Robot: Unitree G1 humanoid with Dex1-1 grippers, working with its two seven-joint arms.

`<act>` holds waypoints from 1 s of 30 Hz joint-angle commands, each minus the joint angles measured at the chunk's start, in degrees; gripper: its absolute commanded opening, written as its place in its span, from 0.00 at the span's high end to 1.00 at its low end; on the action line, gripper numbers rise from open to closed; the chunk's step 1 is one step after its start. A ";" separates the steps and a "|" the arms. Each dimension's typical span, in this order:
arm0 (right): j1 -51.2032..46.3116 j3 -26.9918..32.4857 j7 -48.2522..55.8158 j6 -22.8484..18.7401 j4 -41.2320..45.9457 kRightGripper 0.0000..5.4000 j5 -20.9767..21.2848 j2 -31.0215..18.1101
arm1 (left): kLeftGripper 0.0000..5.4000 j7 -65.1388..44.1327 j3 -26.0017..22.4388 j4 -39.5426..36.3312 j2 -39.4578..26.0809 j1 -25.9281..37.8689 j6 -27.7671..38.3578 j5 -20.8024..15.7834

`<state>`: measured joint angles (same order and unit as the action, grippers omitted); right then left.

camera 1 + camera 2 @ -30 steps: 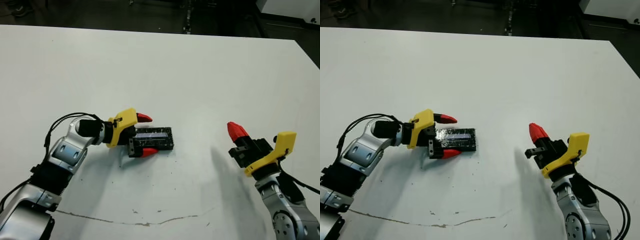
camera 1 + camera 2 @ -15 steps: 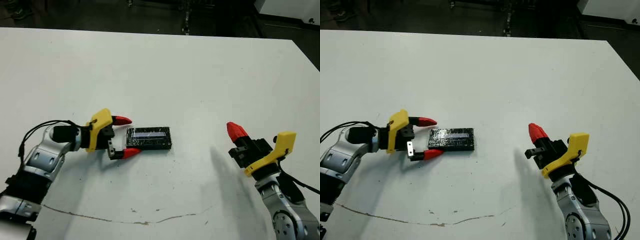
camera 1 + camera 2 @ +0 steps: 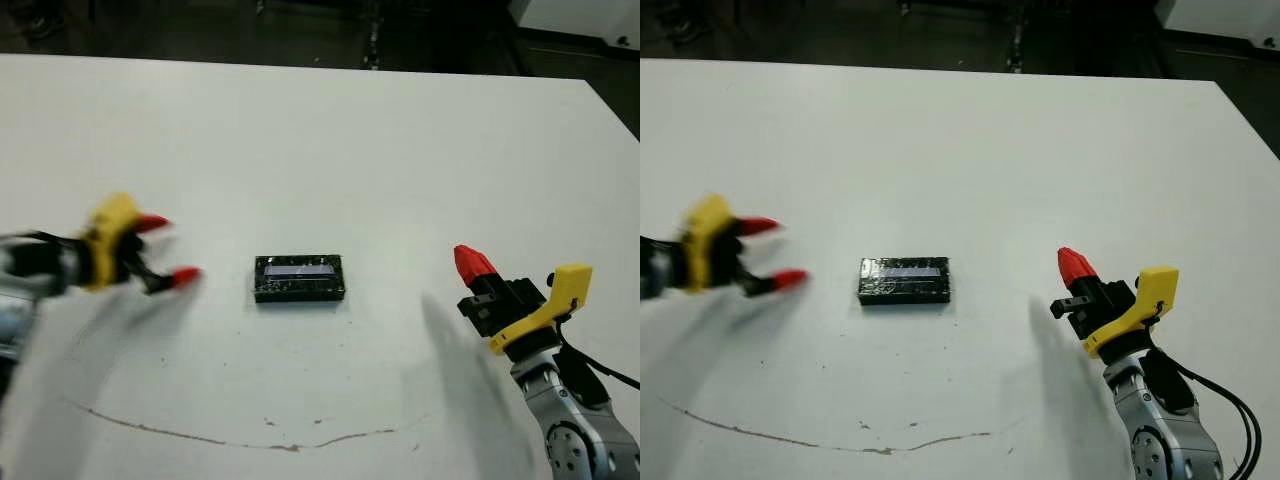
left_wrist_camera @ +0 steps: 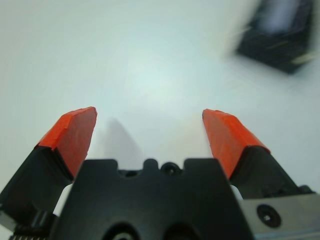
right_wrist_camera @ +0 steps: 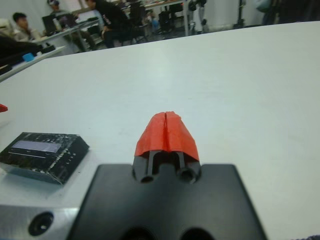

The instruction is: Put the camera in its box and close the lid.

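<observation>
White table (image 3: 320, 130) held your lid (image 3: 299, 279), lying flat. Your left gripper (image 3: 160, 250) gaped beside it, clear; your right gripper (image 3: 470, 262) was pinched together.

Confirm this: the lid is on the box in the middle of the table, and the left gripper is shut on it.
Not quite. The left gripper is open and well clear of the box, holding nothing, as the left eye view shows. The lid does sit closed mid-table.
</observation>
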<state>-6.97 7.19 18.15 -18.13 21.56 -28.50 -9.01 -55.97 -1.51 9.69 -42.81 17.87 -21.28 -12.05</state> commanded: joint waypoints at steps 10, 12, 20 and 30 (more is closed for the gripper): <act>-0.59 0.21 0.24 0.23 -0.47 1.00 0.44 -0.58 | 0.00 11.64 -9.18 -13.85 3.17 -5.31 -5.95 -3.88; -0.61 0.10 -0.13 0.03 -0.30 1.00 0.68 -0.55 | 0.03 16.42 -11.70 -17.32 7.97 -5.94 -7.22 -7.22; -0.72 -0.17 -0.52 0.02 -0.29 1.00 0.87 -0.30 | 0.25 26.96 -9.29 -27.35 22.45 -6.95 -4.87 -12.83; -0.78 -0.25 -0.33 0.70 -1.04 1.00 0.84 0.13 | 0.52 32.68 4.79 -26.11 34.37 -6.30 -4.89 -10.50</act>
<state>-7.29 6.67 17.99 -17.81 21.15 -28.06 -8.80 -24.70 1.69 -17.48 -9.40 11.49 -25.28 -23.69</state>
